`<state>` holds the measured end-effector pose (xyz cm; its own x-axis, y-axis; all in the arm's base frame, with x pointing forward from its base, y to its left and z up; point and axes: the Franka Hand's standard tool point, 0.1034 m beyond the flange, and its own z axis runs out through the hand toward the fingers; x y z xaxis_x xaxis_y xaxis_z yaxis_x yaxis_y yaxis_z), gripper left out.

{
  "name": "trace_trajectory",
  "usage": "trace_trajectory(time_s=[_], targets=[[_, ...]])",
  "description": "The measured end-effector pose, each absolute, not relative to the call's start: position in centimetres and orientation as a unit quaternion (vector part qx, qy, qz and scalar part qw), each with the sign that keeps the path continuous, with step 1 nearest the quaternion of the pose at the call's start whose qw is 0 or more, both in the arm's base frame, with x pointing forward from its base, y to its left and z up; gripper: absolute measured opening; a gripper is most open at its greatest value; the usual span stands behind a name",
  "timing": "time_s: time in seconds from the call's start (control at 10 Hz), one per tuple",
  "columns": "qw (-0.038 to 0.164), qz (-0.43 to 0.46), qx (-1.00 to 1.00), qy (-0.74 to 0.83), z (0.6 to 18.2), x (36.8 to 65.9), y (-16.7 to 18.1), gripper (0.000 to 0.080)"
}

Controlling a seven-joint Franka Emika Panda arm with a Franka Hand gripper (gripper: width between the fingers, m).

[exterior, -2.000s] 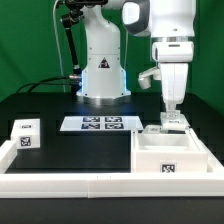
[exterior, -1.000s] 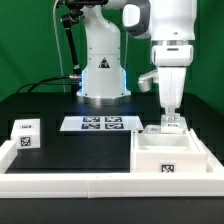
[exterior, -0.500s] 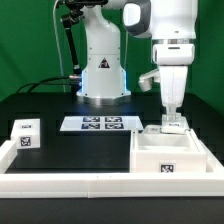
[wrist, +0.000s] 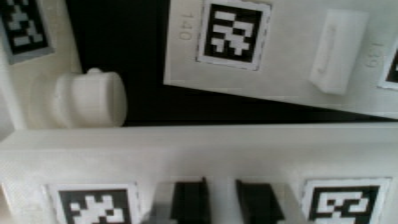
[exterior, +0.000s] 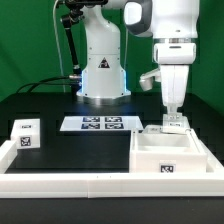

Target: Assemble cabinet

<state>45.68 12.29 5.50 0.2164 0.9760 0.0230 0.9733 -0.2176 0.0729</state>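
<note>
- The cabinet (exterior: 170, 156) sits at the exterior view's right, against the white front rail (exterior: 70, 182), its open side up.
- My gripper (exterior: 172, 121) hangs straight down at its far wall, which I judge is to take the white piece I hold.
- Its fingers (wrist: 189, 202) stand narrowly apart with white between them; they grip that piece.
- The table (exterior: 60, 105) is black and the backdrop green, with the marker board (exterior: 100, 124) and small cube (exterior: 25, 133) well apart from the cabinet.

Wrist view crops the blurred cabinet (wrist: 214, 150).
</note>
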Motion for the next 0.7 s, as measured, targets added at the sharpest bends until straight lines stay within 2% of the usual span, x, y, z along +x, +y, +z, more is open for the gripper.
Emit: trace_trajectory(time_s=[0.3, 0.7], targets=[[0.022, 0.032, 0.775, 0.63, 5.32, 46.7, 11.73, 0.007], [0.022, 0.032, 0.776, 0.63, 5.32, 46.71, 11.72, 0.007]])
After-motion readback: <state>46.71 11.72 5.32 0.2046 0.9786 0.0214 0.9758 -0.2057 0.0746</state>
